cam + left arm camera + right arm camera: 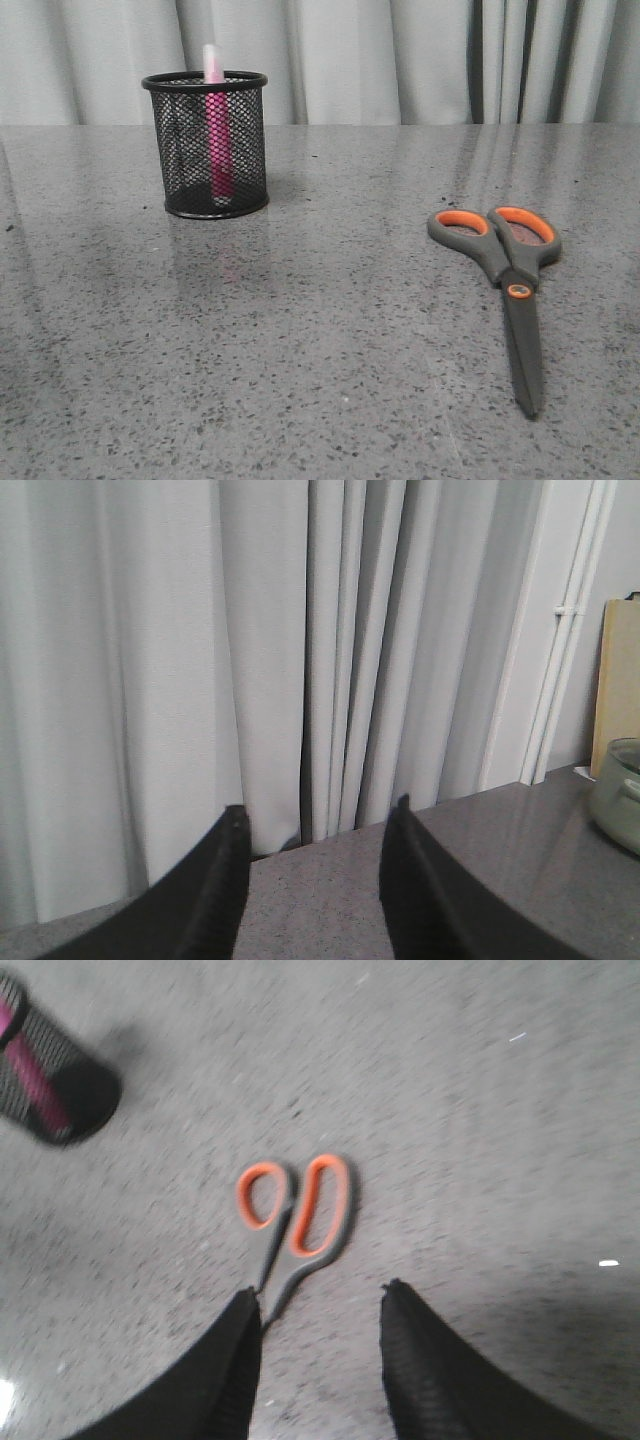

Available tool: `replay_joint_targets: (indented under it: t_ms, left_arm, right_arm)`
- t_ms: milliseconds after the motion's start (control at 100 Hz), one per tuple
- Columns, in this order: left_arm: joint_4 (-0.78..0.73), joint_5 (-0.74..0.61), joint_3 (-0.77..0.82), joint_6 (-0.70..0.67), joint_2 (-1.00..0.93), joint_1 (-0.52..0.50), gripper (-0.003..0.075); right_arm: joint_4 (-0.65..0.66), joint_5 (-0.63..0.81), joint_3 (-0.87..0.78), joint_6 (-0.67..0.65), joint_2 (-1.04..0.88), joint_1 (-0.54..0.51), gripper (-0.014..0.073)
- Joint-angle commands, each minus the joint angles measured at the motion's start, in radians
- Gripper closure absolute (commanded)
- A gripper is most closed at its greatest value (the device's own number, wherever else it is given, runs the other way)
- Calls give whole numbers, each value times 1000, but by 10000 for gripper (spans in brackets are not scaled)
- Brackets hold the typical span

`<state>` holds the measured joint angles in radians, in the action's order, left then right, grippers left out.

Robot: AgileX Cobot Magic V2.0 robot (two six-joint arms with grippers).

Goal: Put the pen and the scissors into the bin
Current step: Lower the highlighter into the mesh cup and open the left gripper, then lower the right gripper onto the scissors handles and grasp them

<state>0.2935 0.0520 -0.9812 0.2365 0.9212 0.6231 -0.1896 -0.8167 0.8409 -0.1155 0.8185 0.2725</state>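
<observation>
The black mesh bin (212,145) stands upright at the back left of the table, with the pink pen (216,120) standing inside it, its pale cap above the rim. The scissors (510,275) lie flat and closed on the right, handles away, blades toward the front edge. In the right wrist view my right gripper (318,1295) is open and empty above the table, and the scissors' orange-lined handles (298,1210) lie just beyond its fingertips, one finger covering the blades. The bin (48,1080) shows at that view's corner. My left gripper (318,815) is open and empty, facing the curtain.
A grey speckled table (320,380) ends at a pale curtain (400,60). In the left wrist view a greenish pot (620,800) and a wooden board (618,680) stand at the table's far side.
</observation>
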Motion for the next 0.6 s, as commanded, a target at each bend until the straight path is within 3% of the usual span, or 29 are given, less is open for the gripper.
replay_joint_targets:
  t_ms: [0,90,190,290,390,490,590]
  left_arm:
    - [-1,-58,-5,3,-35,6,447]
    - [-1,-58,13,3,-46,6,447]
    - [-1,-52,30,3,-52,6,447]
    - [-1,-52,31,3,-57,6,447]
    - [-1,-52,31,3,-57,6,447]
    - [-1,-52,31,3,-57,6,447]
    - [0,-35,31,3,-57,6,447]
  right_arm:
    - [-11,82,46,19,46,75,342]
    - [35,116,70,-24,106,138,342]
    - [190,92,125,-129,197,196,342]
    - [288,6,181,-212,297,243,342]
    - [303,-118,242,-232,411,259,333]
    - [279,-193,286,-250,489,259,267]
    - [257,-204,311,-289,531,259,148]
